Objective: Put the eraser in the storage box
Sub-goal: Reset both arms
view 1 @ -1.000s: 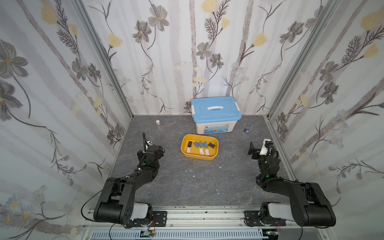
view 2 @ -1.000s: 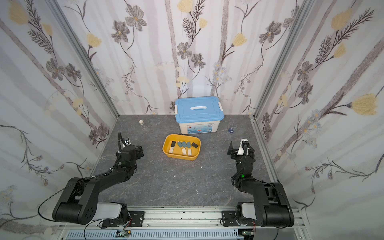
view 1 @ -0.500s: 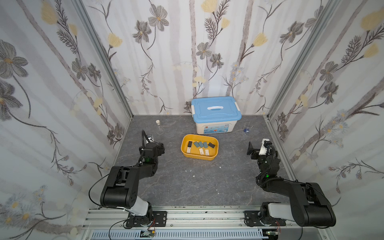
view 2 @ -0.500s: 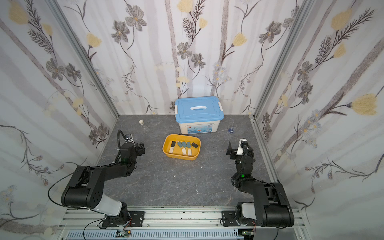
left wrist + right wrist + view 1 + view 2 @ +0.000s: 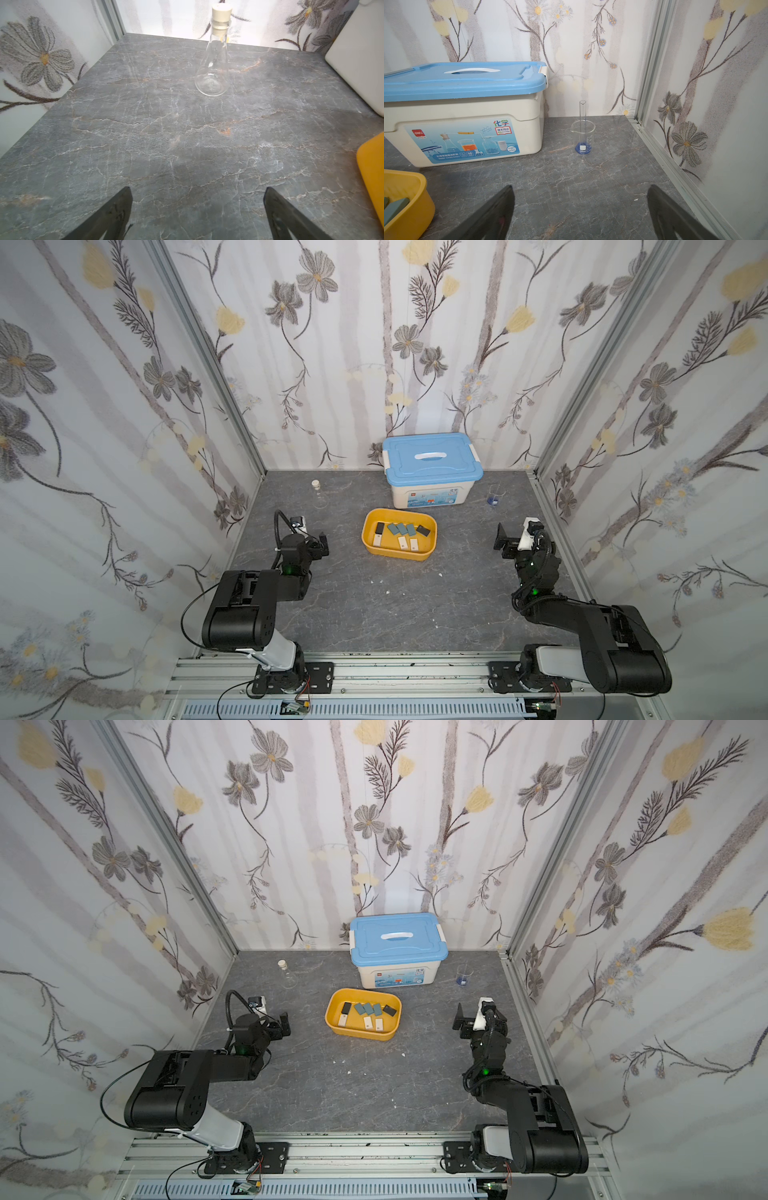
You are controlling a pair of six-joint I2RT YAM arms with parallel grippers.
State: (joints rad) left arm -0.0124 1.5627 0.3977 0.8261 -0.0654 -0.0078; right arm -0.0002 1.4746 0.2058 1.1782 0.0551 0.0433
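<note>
The storage box [image 5: 395, 554] is a shallow yellow tub in the middle of the table, seen in both top views [image 5: 359, 1033]. Several erasers lie inside it: a black one [image 5: 422, 530], teal ones [image 5: 401, 528] and white ones [image 5: 377, 540]. My left gripper [image 5: 318, 545] hovers low, left of the box, open and empty. In the left wrist view [image 5: 197, 190] only bare table lies between its fingers, and the box's corner [image 5: 372, 166] shows at the edge. My right gripper [image 5: 513, 537] is right of the box, open and empty [image 5: 581, 187]. The right wrist view shows the box [image 5: 411, 207] and a teal eraser [image 5: 396, 205].
A white bin with a blue lid [image 5: 432, 458] stands behind the tub at the back wall. A corked glass flask [image 5: 318, 493] is at the back left. A small beaker with blue liquid [image 5: 493, 497] is at the back right. White crumbs [image 5: 386, 578] lie mid-table. Papered walls enclose three sides.
My left arm has moved its elbow forward, while its open gripper stayed left of the box. The right arm has not moved.
</note>
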